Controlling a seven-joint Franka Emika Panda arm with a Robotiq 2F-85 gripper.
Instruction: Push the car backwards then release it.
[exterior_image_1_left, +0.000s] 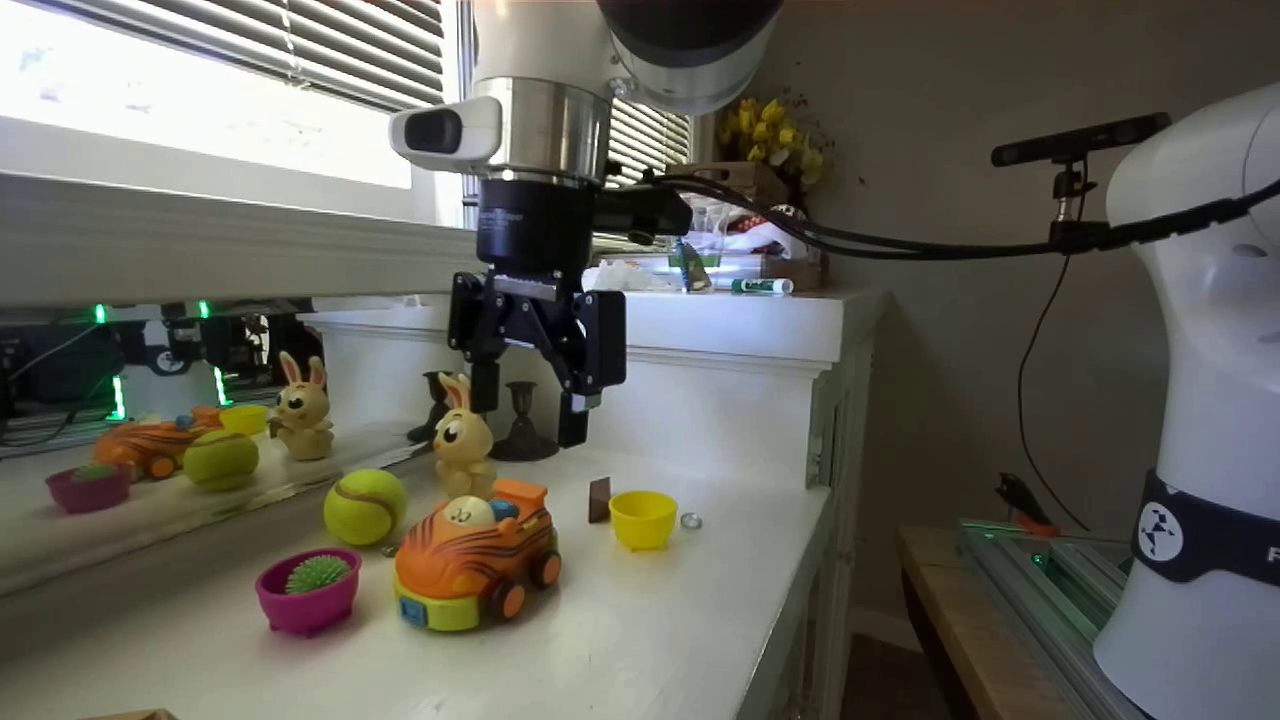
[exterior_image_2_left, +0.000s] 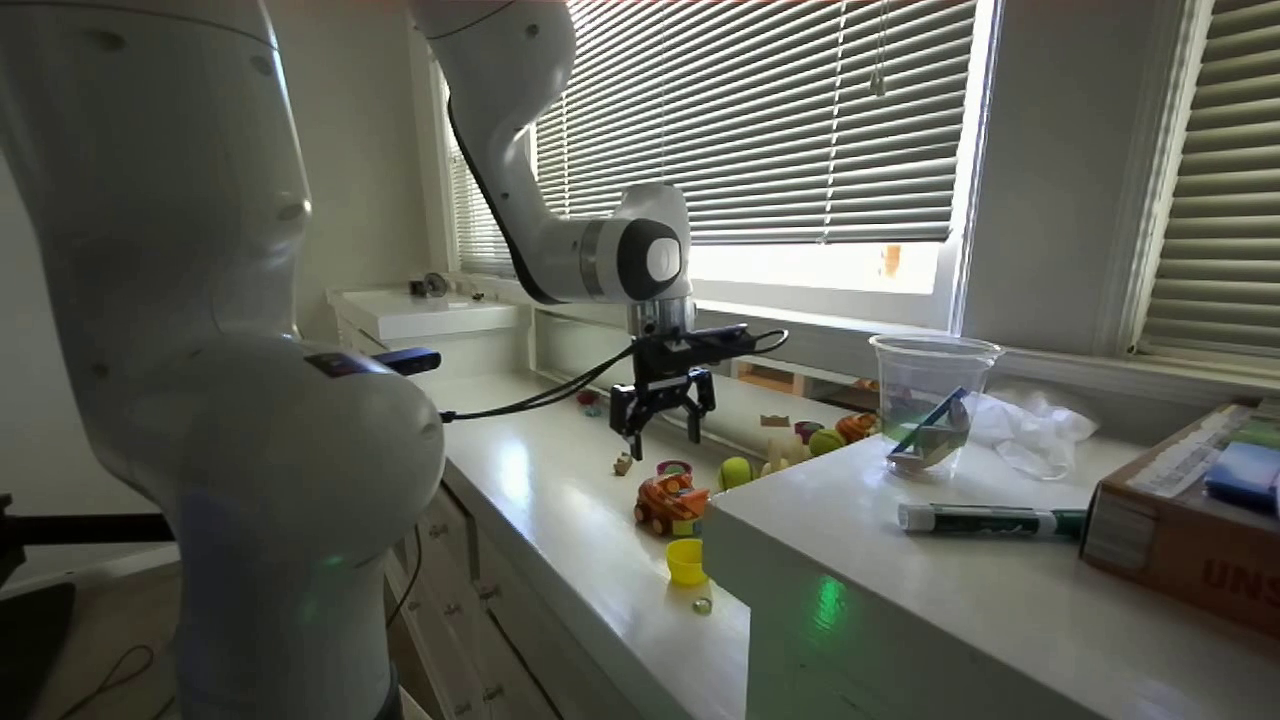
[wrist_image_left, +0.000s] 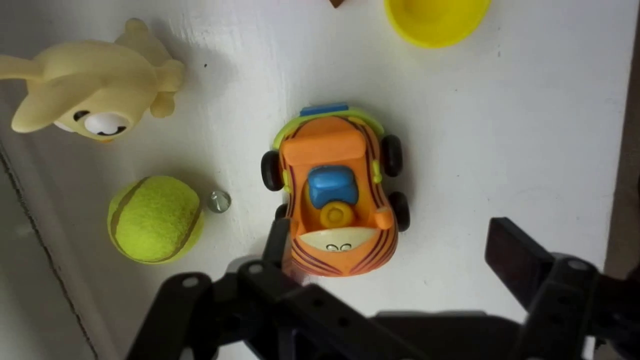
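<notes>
Counter (exterior_image_1_left: 650, 640); gripper (exterior_image_1_left: 528, 412) above car (exterior_image_1_left: 472, 556); spiky ball (exterior_image_1_left: 318, 575) in pink bowl (exterior_image_1_left: 310, 610)

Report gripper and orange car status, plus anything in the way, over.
Gripper open, raised clear of the orange car. Car upright, untouched. Small brown piece behind it, possibly in its backward path.

The fingers (exterior_image_1_left: 573, 428) point down, spread apart, higher than the car (exterior_image_1_left: 470, 565) and clear of it. The car stands upright on the surface (exterior_image_1_left: 650, 620), hood toward the near left. To its left lies the ball (exterior_image_1_left: 365, 507), and in front of that the bowl (exterior_image_1_left: 307, 610) with a spiky green toy (exterior_image_1_left: 318, 574) in it. The bunny (exterior_image_1_left: 463, 455) is behind the car. Farther right, the cup (exterior_image_1_left: 643, 522) stands between a brown block (exterior_image_1_left: 599, 500) and a shiny bead (exterior_image_1_left: 691, 521). The mirror (exterior_image_1_left: 365, 385) reflects the car, ball, bunny, bowl and cup.
</notes>
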